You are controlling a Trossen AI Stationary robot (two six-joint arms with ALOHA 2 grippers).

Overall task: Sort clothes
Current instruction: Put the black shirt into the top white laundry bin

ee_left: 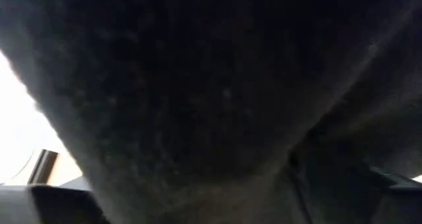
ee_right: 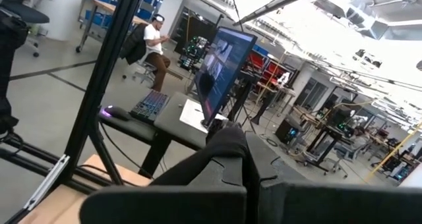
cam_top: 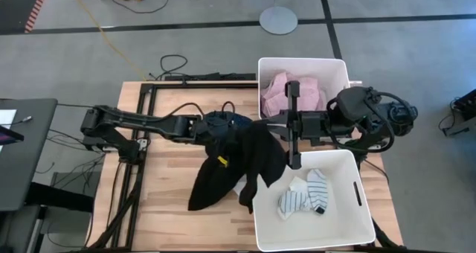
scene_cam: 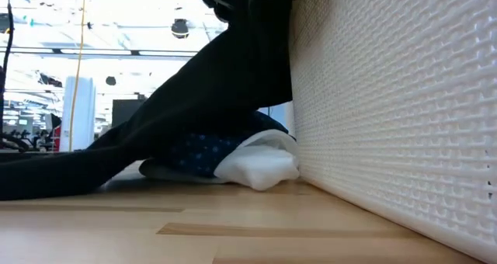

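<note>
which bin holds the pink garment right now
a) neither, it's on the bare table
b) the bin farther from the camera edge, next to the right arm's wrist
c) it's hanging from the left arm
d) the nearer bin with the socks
b: in the high view the pink garment lies inside the upper white bin, while the lower bin holds only the striped and white socks.
</note>
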